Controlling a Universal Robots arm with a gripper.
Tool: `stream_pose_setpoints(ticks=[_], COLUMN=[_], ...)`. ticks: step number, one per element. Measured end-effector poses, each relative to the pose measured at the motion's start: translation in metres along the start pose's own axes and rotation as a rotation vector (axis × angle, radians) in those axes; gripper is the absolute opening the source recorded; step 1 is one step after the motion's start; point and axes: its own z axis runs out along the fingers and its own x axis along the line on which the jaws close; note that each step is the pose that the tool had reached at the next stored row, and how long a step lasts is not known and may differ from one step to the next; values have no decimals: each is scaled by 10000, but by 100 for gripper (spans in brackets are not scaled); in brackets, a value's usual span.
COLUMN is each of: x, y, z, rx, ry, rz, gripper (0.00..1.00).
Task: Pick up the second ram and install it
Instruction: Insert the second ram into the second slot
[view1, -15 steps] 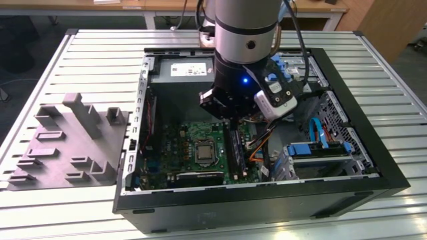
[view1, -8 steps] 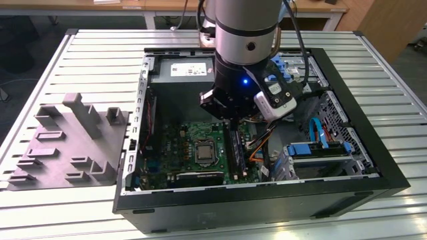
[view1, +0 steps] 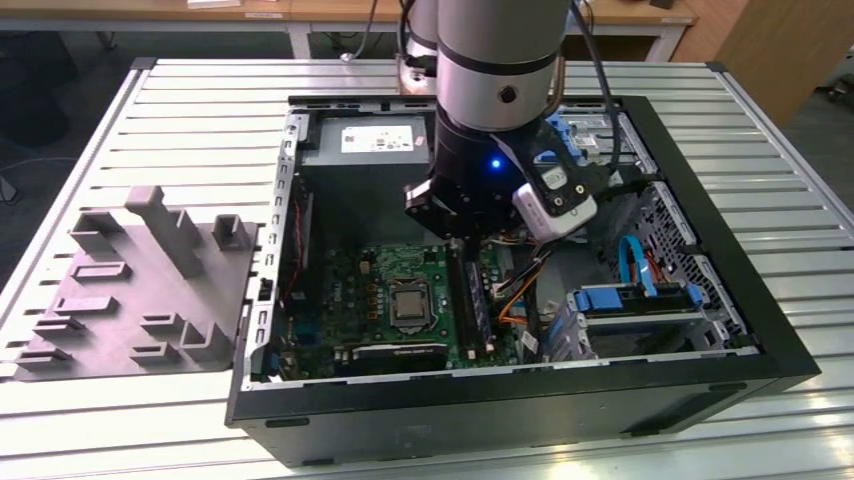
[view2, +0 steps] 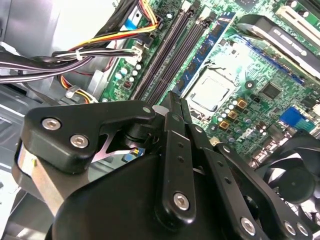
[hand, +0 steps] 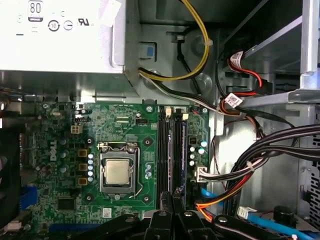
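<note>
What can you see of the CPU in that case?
The CPU is a square chip with a dull silver metal lid. It lies flat in its socket on the green motherboard. A shiny metal retention frame surrounds it. No cooler sits on top, so the lid is bare. It lies beside the long black memory slots and apart from them, with a row of small round capacitors on its other side.

claw (hand: 172, 196) is cut off at the edge.

A white label (hand: 60, 35) with printed marks sits on the power supply (hand: 119, 50); the motherboard (hand: 125, 120) carries small white print.
</note>
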Motion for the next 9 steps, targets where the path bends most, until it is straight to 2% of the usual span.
stream_pose_setpoints(ticks=[9], x=[-41], y=[3], z=[22], rx=[-1], ry=[-1], rz=[0], gripper=[12])
